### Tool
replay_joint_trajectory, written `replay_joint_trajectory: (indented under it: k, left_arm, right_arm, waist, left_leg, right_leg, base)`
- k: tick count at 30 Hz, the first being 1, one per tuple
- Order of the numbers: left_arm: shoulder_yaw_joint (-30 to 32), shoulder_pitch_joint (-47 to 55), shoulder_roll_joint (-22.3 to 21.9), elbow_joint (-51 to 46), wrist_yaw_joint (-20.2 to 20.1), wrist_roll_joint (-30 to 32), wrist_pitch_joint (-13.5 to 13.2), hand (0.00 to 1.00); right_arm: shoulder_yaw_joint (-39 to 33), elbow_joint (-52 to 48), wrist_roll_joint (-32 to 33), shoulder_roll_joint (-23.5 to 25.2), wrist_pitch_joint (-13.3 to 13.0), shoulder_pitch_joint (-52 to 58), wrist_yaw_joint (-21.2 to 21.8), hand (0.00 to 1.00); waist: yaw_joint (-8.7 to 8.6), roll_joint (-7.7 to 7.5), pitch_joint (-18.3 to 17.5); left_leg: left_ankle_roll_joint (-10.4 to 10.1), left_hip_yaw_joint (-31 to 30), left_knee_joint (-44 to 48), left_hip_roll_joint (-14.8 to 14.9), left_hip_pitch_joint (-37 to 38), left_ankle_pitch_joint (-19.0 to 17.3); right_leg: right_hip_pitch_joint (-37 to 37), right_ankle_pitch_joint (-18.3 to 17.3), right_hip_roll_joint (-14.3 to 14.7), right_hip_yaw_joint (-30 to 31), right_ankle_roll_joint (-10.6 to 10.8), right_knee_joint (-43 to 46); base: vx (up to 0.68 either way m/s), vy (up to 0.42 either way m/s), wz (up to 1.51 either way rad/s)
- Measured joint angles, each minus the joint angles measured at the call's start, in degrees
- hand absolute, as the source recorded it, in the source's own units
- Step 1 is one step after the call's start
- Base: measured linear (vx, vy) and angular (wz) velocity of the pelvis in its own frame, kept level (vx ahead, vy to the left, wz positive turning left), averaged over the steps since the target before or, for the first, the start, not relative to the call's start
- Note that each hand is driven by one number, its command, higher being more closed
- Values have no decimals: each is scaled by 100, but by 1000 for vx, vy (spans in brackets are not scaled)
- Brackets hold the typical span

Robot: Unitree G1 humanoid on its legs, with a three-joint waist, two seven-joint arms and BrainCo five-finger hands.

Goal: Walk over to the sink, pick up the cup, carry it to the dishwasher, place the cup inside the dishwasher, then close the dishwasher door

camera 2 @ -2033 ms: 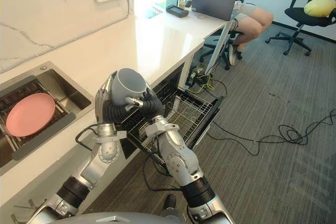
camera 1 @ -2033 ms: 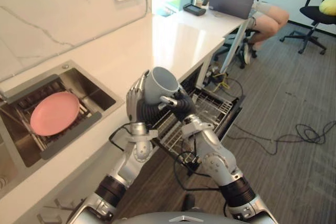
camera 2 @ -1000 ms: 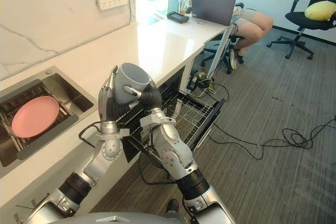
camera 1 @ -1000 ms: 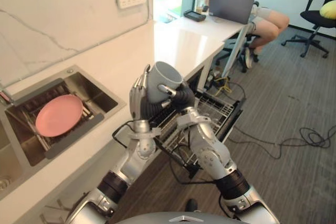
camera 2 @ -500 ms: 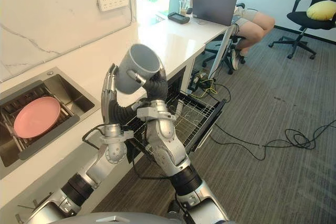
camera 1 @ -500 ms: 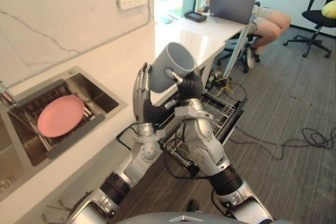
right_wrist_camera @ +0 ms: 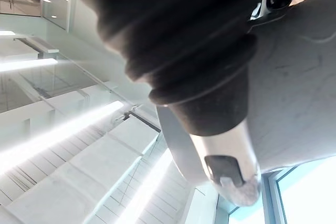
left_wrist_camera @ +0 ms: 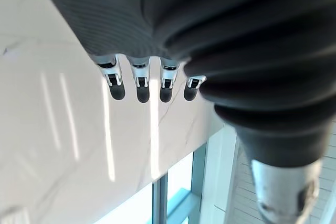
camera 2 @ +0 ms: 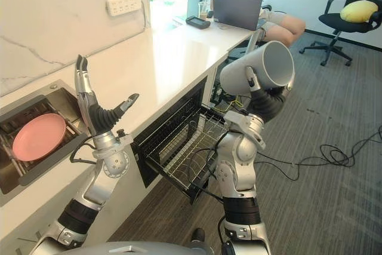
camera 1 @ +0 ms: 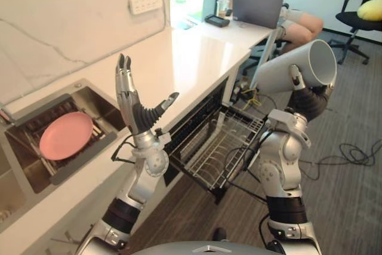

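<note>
Smooth grey ceramic cup (camera 1: 289, 68), upper right, tilted, clamped round its wall by the right hand (camera 1: 310, 101) (rigid, probably slippery and breakable); left hand (camera 1: 135, 110), centre left, splayed empty.

Grey cup (camera 1: 271, 76), pink plate (camera 1: 65, 135), white grey-veined marble wall (camera 1: 59, 22), yellow cushion (camera 1: 370, 9)

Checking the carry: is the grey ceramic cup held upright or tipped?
Tipped. The grey ceramic cup lies nearly on its side in the right hand, its open mouth facing sideways toward the room, not up.
</note>
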Motion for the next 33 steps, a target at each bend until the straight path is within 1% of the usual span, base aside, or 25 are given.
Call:
replay_joint_trajectory:
  k: [1, 2, 3, 4, 5, 6, 7, 8, 9, 10, 11, 12, 13, 15, 16, 17, 19, 20, 22, 25, 27, 29, 31, 32, 33]
  left_arm:
    - [-224, 180, 1, -55, -678, -743, -233, 0]
    - [-377, 298, 0, -84, -1022, -1064, -337, 0]
    - [-781, 544, 0, -129, -1778, -1798, -456, 0]
    - [-968, 649, 0, -140, -2122, -2153, -458, 0]
    - [-1389, 850, -3, -143, -2730, -2739, -430, 0]
    - [-1608, 1015, -16, -142, -3088, -3080, -379, 0]
    - [-1700, 1185, -33, -141, -3342, -3284, -363, 0]
    - [-1685, 1441, -37, -128, -3576, -3439, -359, 0]
    - [-1633, 1537, -34, -120, -3638, -3485, -357, 0]
    - [-1427, 1747, -34, -81, -3729, -3486, -377, 0]
    - [-1348, 1815, -32, -48, -3738, -3479, -391, 0]
    - [-1052, 1980, -28, 176, -3735, -3265, -475, 0]
    - [-854, 2064, -8, 349, -3733, -3119, -517, 0]
    - [-387, 2272, 41, 773, -3727, -2905, -513, 0]
    - [-120, 2363, 79, 1048, -3710, -2780, -471, 0]
    - [0, 2402, 123, 1196, -3701, -2659, -433, 0]
    - [299, 2497, 318, 1776, -3550, -2046, -215, 0]
    - [353, 2527, 385, 1916, -3472, -1871, -158, 0]
    - [557, 2609, 555, 2508, -3337, -1381, 89, 0]
    - [725, 2672, 678, 3179, -3360, -953, 249, 0]
    - [727, 2672, 703, 3510, -3401, -759, 368, 0]
    - [812, 2702, 723, 3576, -3394, -585, 387, 0]
    - [911, 2653, 741, 3757, -3395, -555, 464, 0]
    - [984, 2653, 751, 4000, -3405, -505, 570, 0]
    - [1059, 2653, 758, 4208, -3504, -456, 655, 0]
  right_arm:
    - [-87, -60, -5, -4, 132, 127, 161, 100]
    - [-116, -98, -6, -8, 196, 193, 250, 100]
    - [-178, -144, -24, -26, 359, 315, 450, 100]
    - [-194, -136, -24, -61, 449, 367, 543, 100]
    - [-198, -118, -19, -149, 640, 477, 754, 100]
    - [-194, -81, -17, -191, 769, 554, 942, 100]
    - [-208, -2, -15, -196, 858, 632, 1123, 100]
    - [-292, 263, 33, -201, 987, 789, 1395, 100]
    - [-345, 398, 49, -215, 1050, 866, 1501, 100]
    - [-418, 710, 76, -252, 1139, 1016, 1731, 100]
    - [-429, 814, 90, -265, 1148, 1063, 1798, 100]
    - [-479, 1135, 93, -301, 1190, 1199, 2021, 100]
    - [-514, 1299, 92, -331, 1192, 1278, 2140, 100]
    - [-577, 1631, 78, -455, 1187, 1310, 2348, 100]
    - [-602, 1771, 39, -571, 1168, 1309, 2433, 100]
    - [-611, 1860, 13, -642, 1143, 1307, 2510, 100]
    - [-735, 2321, -85, -764, 1068, 1256, 2727, 100]
    - [-731, 2463, -84, -777, 1069, 1221, 2748, 100]
    - [-563, 3127, -110, -810, 1068, 1049, 2774, 100]
    - [-334, 3739, -445, -811, 1068, 928, 2765, 100]
    - [-288, 4048, -578, -811, 1071, 792, 2748, 100]
    - [-285, 4316, -706, -833, 1072, 616, 2722, 100]
    - [-263, 4498, -762, -843, 1075, 434, 2713, 100]
    - [-185, 4619, -769, -853, 1075, 319, 2709, 100]
    - [-163, 4637, -840, -850, 1076, 274, 2706, 100]
  waist:
    - [-8, 12, 7]
    - [-12, 18, 10]
    - [-23, 25, 12]
    - [-24, 25, 12]
    - [-29, 26, 14]
    - [-33, 28, 14]
    - [-45, 34, 25]
    - [-53, 33, 32]
    - [-38, 32, 32]
    - [-9, 31, 32]
    - [-1, 31, 33]
    - [10, 18, 43]
    - [13, 6, 50]
    - [37, -15, 74]
    - [55, -28, 92]
    - [71, -40, 107]
    - [133, -98, 200]
    - [134, -111, 208]
    - [170, -140, 231]
    - [276, -119, 246]
    - [272, -109, 266]
    - [320, -113, 322]
    - [345, -104, 383]
    - [349, -105, 384]
    - [356, -105, 400]
  left_leg:
    - [-10, 6, 1, 12, -5, -26]
    - [9, 7, 6, 18, -10, -42]
    - [-15, 7, 8, 25, -23, -66]
    - [-18, 7, 10, 28, -33, -79]
    - [-7, 7, 13, 31, -61, -98]
    - [-4, 13, 16, 31, -87, -98]
    - [0, 8, 32, 36, -119, -86]
    - [8, -19, 78, 37, -153, -86]
    - [12, -31, 97, 41, -164, -89]
    - [27, -44, 125, 48, -188, -105]
    - [29, -53, 125, 47, -196, -107]
    - [37, -127, 133, 44, -248, -111]
    - [41, -191, 136, 44, -289, -114]
    - [82, -317, 218, 42, -397, -141]
    - [90, -395, 241, 37, -449, -147]
    - [91, -444, 244, 29, -466, -147]
    - [108, -639, 311, 22, -516, -152]
    - [108, -673, 314, 18, -527, -152]
    - [113, -792, 308, 7, -552, -145]
    - [120, -873, 285, -9, -595, -120]
    - [123, -976, 250, -31, -628, -79]
    - [141, -1022, 208, -55, -638, -22]
    - [141, -1065, 210, -62, -632, -20]
    - [141, -1072, 210, -62, -630, -20]
    - [141, -1075, 209, -61, -632, -21]
  right_leg:
    - [0, -14, 6, 5, 8, -1]
    - [-2, -21, 10, 5, 11, -2]
    - [-13, -41, 16, 2, 17, -9]
    - [-21, -45, 19, 1, 20, -13]
    - [-48, -55, 22, -1, 27, -19]
    - [-78, -58, 24, 3, 32, -18]
    - [-99, -61, 24, -3, 35, -13]
    - [-106, -47, 22, -33, 18, 0]
    - [-99, -36, 20, -49, 8, 0]
    - [-95, -34, 15, -78, 10, 1]
    - [-95, -36, 11, -90, 13, 1]
    - [-96, -42, -9, -159, 22, 1]
    - [-91, -48, -27, -230, 30, 2]
    - [-85, -53, -67, -328, 44, 1]
    - [-70, -52, -97, -416, 58, 2]
    - [-62, -51, -111, -443, 62, 2]
    - [45, -74, -166, -589, 91, -3]
    - [61, -79, -177, -626, 96, -7]
    - [110, -95, -202, -732, 114, -38]
    - [119, -106, -225, -821, 124, -39]
    - [142, -117, -255, -917, 139, -39]
    - [150, -116, -276, -974, 140, -37]
    - [183, -116, -287, -1009, 140, -37]
    - [187, -119, -287, -1014, 143, -37]
    - [187, -122, -287, -1018, 147, -36]
  base:
    - [0, 0, 0]
    - [0, 0, 0]
    - [0, 0, 0]
    - [0, 0, 0]
    - [0, 0, 0]
    - [36, 28, 0]
    - [63, 34, 5]
    - [69, 35, 9]
    - [70, 37, 11]
    - [42, 27, 8]
    - [42, 33, 17]
    - [27, 33, 24]
    - [20, 34, 32]
    - [1, 36, 33]
    - [-11, 39, 32]
    - [-15, 43, 35]
    - [-17, 42, 39]
    - [-26, 26, 37]
    - [-31, 12, 23]
    - [-21, 4, 15]
    - [-7, 2, 26]
    - [-9, 4, 18]
    - [-16, -2, 10]
    - [-9, -3, 3]
    - [0, 0, 0]
